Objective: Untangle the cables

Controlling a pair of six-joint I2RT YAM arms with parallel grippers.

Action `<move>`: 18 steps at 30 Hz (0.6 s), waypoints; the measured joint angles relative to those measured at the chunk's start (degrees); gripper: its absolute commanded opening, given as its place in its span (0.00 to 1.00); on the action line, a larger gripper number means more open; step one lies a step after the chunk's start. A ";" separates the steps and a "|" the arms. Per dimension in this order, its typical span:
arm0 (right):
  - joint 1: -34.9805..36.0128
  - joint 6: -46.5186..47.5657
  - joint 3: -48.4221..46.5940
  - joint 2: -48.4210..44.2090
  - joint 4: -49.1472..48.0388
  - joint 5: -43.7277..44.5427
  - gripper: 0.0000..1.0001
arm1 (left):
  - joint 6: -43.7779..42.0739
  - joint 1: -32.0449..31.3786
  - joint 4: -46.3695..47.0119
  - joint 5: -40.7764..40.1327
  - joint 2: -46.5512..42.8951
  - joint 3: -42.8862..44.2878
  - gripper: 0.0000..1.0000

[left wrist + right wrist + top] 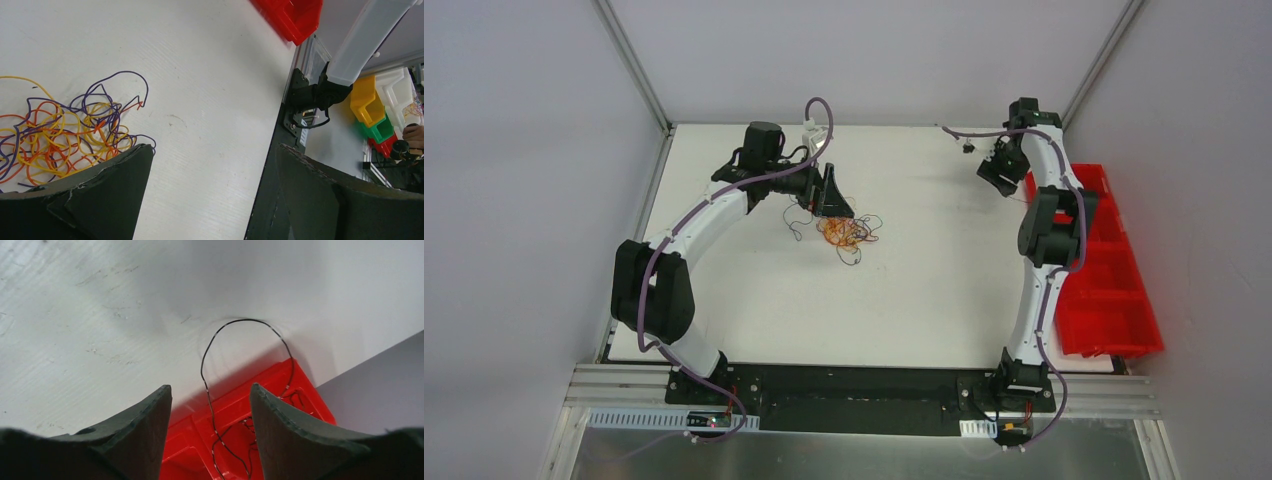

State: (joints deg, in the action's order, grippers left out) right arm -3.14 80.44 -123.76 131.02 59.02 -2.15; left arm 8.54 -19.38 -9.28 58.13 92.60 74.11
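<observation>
The cables (pixel 849 232) lie as a tangle of orange, yellow, red and dark purple strands near the middle of the white table (pixel 924 290). My left gripper (pixel 834 205) hovers at the tangle's far edge. In the left wrist view it (pixel 212 150) is open and empty, with the tangle (pixel 65 140) beside its left finger (pixel 100 195). My right gripper (pixel 997 178) is at the far right, over the red bin's corner. In the right wrist view it (pixel 210 389) is open. Below it, one thin dark cable (pixel 240 320) loops out of the red bin (pixel 235 410) onto the table, not pinched.
The red bin (pixel 1114 280) with several compartments runs along the table's right edge. Grey walls close the left, right and back. A metal rail (pixel 864 395) carries both arm bases at the near edge. Yellow and green bins (pixel 370 105) stand beyond the table.
</observation>
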 measured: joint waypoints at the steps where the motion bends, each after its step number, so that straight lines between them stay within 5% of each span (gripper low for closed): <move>1: -0.02 -0.04 0.24 0.63 -0.04 0.55 0.60 | 0.00 0.00 0.00 0.00 0.00 -0.02 0.97; 8: 0.02 -0.02 3.74 2.91 -2.10 3.89 0.43 | 0.02 0.00 0.00 0.02 0.00 -0.02 0.97; 15: 0.02 0.87 4.55 3.76 -4.42 5.66 0.00 | 0.02 0.02 0.00 0.02 0.00 0.00 0.97; 18: -0.17 1.40 4.76 3.76 -4.46 6.25 0.00 | 0.02 0.37 0.00 0.07 0.00 0.00 0.97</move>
State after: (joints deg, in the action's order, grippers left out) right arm -3.31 81.84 -119.00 134.78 54.57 4.10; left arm 8.56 -19.00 -9.28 58.19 92.60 74.11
